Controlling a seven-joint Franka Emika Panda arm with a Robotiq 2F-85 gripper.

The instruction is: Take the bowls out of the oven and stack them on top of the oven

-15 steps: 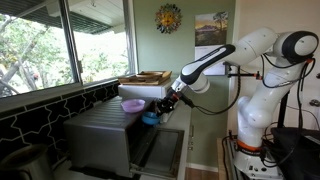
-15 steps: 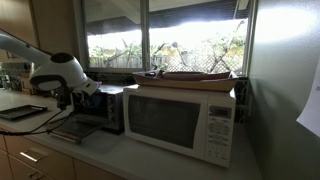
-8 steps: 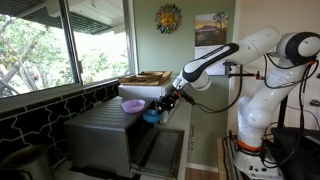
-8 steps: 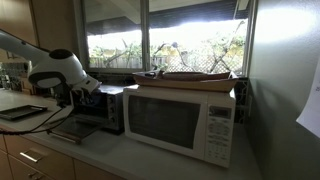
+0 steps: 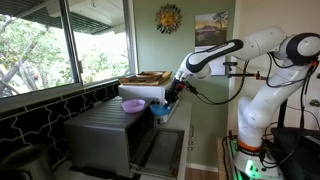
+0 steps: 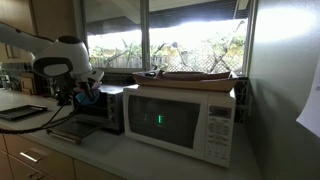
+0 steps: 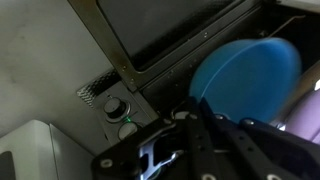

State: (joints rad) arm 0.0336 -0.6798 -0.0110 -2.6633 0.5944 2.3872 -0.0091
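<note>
Grey oven, front door dropped open. Gripper near oven's top front edge, jaws pinching rim of blue bowl, held above door. Purple bowl sits on oven top. Best: keep blue bowl level, centre over purple, lower gently, release.

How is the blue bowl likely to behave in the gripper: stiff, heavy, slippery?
Probably light: the blue bowl looks like thin plastic. Its smooth surface may slip. Likely stiff, since its rim looks round in the gripper.
</note>
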